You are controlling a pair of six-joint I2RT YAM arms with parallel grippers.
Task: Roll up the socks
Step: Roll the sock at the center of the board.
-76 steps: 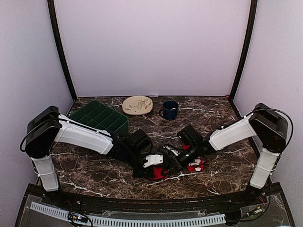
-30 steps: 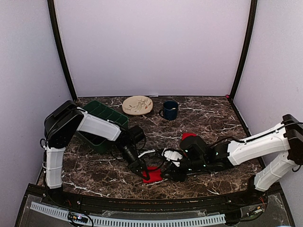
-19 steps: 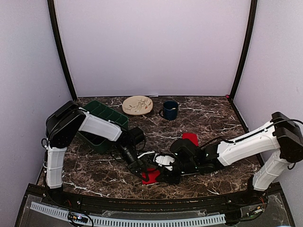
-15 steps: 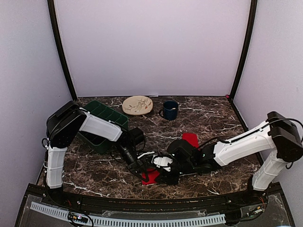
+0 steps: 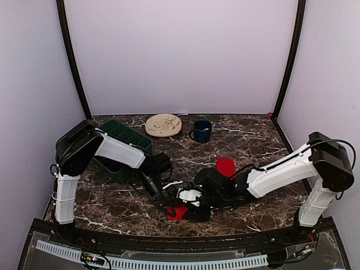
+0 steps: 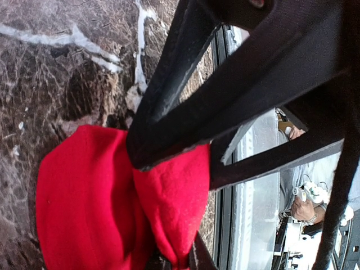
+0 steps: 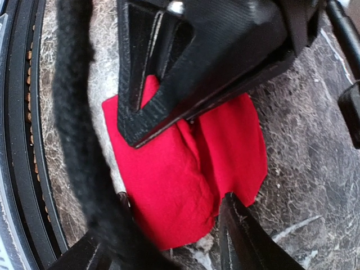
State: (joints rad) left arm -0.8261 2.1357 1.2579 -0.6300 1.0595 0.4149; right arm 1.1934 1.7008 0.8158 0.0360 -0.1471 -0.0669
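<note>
Marble worktop (image 5: 253, 135): sock (image 5: 178, 211) at near edge bunched, not rolled; left gripper (image 5: 167, 201) clamped on it. Right gripper (image 5: 188, 205) over it, about half open. Second sock (image 5: 226, 165) lies apart, loose. Most rolling remains.

Lab: plain booth walls (image 5: 180, 56), marble tabletop (image 5: 256, 140)

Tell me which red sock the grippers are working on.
The front sock, between the left gripper and right gripper. The other sock lies untouched farther back.
</note>
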